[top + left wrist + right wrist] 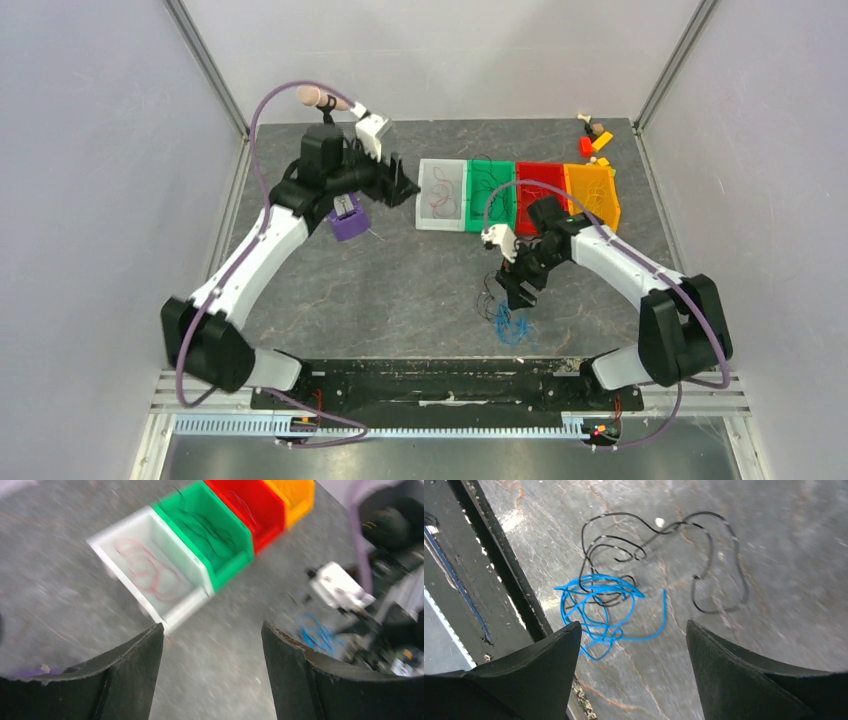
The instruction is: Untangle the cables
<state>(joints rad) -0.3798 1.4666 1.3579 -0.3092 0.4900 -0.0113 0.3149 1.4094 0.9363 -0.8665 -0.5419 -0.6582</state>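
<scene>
Your left gripper point(212, 647) hangs over the table point(400, 290), just beside the white bin point(187, 607). Its jaws are spread wide and there is nothing between them. Its wrist view is blurred, so fine details there are not sure.

Four bins stand in one row, touching side by side: the white bin, then the green bin point(232, 562), the red bin point(267, 532) and the orange bin point(297, 512). Inside the white bin you see red cables point(150, 572) lying in loose rings. Inside the green bin there are thin black cables point(210, 530). What lies in the red and orange bins you cannot tell clearly from these views.

Your right gripper point(634, 640) hovers over the near part of the table, close to the black front rail point(504, 575). Its jaws are also spread apart and they pinch nothing. Below it, on the table surface, lies the loose clump. The blue cable point(599, 605) is lying in a loose tangle just ahead of the left finger. The black cable point(704, 565) crosses through this blue tangle with small loops, then runs away from the rail in one wide open curve. The two cables touch and overlap only at the blue tangle; the rest of the black one lies apart on bare table.
</scene>
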